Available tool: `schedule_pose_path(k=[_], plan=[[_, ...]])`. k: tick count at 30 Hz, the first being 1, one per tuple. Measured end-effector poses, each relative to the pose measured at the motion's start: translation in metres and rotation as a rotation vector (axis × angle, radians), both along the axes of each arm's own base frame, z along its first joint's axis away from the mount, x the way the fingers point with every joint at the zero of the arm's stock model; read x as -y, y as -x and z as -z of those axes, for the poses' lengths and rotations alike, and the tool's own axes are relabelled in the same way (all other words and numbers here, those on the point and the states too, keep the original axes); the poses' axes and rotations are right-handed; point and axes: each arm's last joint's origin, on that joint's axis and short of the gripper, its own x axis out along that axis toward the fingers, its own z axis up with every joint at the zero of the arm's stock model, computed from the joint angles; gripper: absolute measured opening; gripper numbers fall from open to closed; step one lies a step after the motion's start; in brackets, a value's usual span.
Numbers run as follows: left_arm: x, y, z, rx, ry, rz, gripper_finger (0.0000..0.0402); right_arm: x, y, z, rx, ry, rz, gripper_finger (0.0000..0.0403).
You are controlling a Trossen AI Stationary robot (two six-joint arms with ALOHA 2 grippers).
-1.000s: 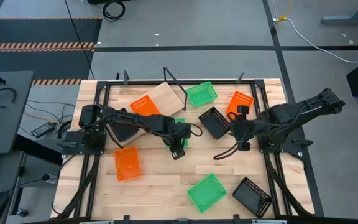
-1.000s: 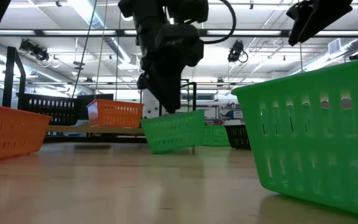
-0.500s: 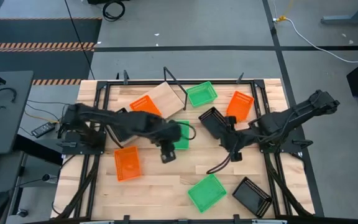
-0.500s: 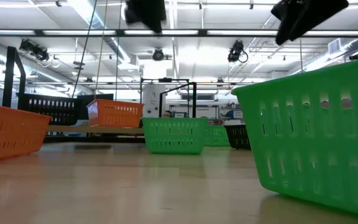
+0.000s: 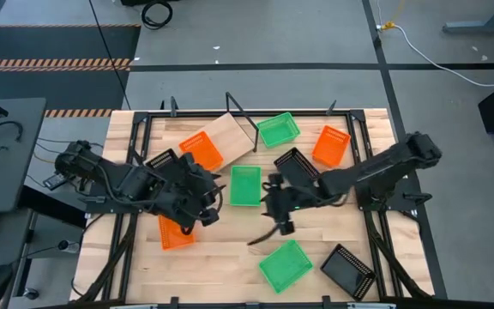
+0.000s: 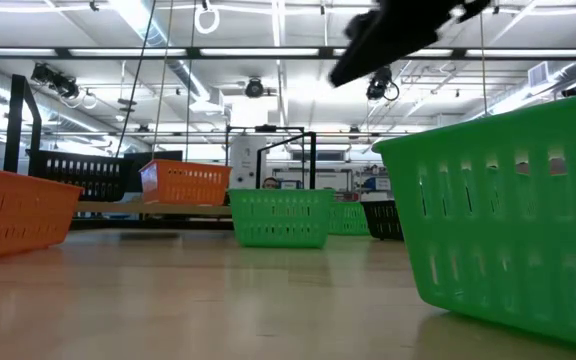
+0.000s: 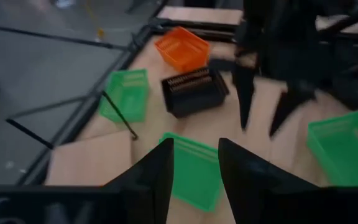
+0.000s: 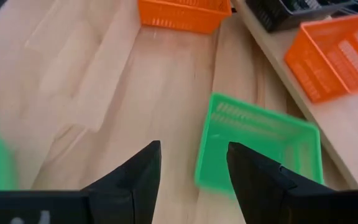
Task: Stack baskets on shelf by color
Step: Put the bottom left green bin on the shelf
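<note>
Green basket (image 5: 245,186) sat upright near the middle of the surface (image 5: 221,257), mouth up, long axis running from the far edge toward the near edge. Left hand (image 5: 202,216) hovered beside it on the left-edge side, above an orange basket (image 5: 174,232), fingers (image 7: 151,180) parted, gripping nothing. Right hand (image 5: 280,215) hung on the basket's other side, fingers (image 8: 135,180) spread, likewise empty. Shelf (image 5: 230,133) lay askew at the far edge, one orange basket (image 5: 200,150) at its corner. Further green, orange and black baskets lay scattered over the surface. Room behind: ceiling strip lights, black racks.
</note>
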Motion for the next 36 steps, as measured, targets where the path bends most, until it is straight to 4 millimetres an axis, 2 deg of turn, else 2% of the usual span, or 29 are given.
schedule_pose_path(k=[7, 14, 20, 23, 26, 31, 36], plan=[[-0.001, -0.002, 0.002, -0.002, -0.019, -0.016, 0.0136, 0.002, -0.054, 0.022, -0.089, 0.014, -0.005, 0.0189], [-0.001, 0.000, 0.004, -0.029, -0.028, -0.016, 0.0128, 0.020, -0.078, 0.065, -0.227, -0.043, 0.110, 0.0189], [-0.001, 0.000, 0.004, -0.025, -0.026, -0.017, 0.0130, 0.038, -0.087, 0.084, -0.253, -0.047, 0.173, 0.0187], [-0.001, 0.000, 0.004, -0.026, -0.026, -0.016, 0.0130, 0.045, -0.087, 0.092, -0.289, -0.022, 0.158, 0.0171], [-0.001, 0.000, 0.004, -0.026, -0.026, -0.016, 0.0130, 0.049, -0.087, 0.096, -0.319, 0.033, 0.126, 0.0126], [0.000, 0.000, 0.004, -0.025, -0.019, -0.012, 0.0130, 0.050, -0.083, 0.093, -0.339, 0.070, 0.086, 0.0017], [0.000, 0.002, 0.005, -0.033, -0.001, -0.023, 0.0130, 0.051, -0.074, 0.088, -0.410, 0.098, 0.095, 0.0012]])
